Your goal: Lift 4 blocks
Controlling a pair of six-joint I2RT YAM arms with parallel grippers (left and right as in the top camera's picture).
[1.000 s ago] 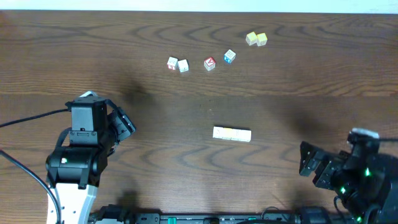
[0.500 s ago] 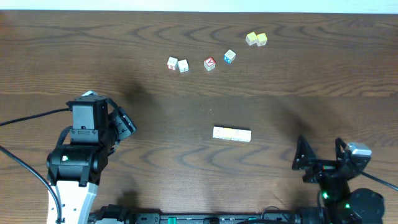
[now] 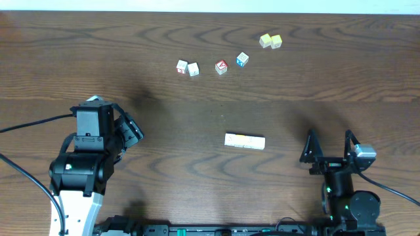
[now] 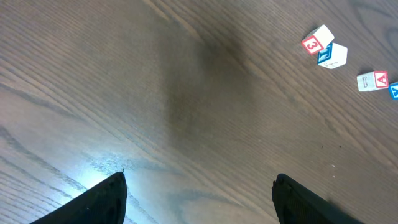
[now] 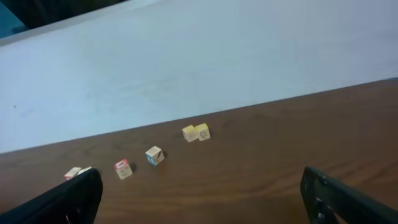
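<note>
The 4 blocks (image 3: 245,141) lie flat on the worktop (image 3: 197,170) in 1 tight row, each touching the next, a little toward 4 o'clock from the middle. The row runs from 9 o'clock to 3 o'clock. Most of it looks cream-white with a yellowish patch partway along; the markings are too small to read. Nothing touches the row.

The left pincer (image 3: 133,131) sits out at about 8 o'clock, well apart from the blocks, its nose aimed toward 2 o'clock. Seen from its own wrist it gapes wide, with only bare wood in the gap.

The right pincer (image 3: 328,147) stands at about 4 o'clock, near the row on its 3 o'clock side, pointing toward 12 o'clock. It is spread as wide as can be and holds nothing.

Up toward 12 o'clock, 6 other cubes are strung across the wood: a white pair (image 3: 188,67) side by side, a red-faced cube (image 3: 221,67), a blue-faced cube (image 3: 242,59), and a yellow-green pair (image 3: 270,41) touching each other furthest toward 1 o'clock.
</note>
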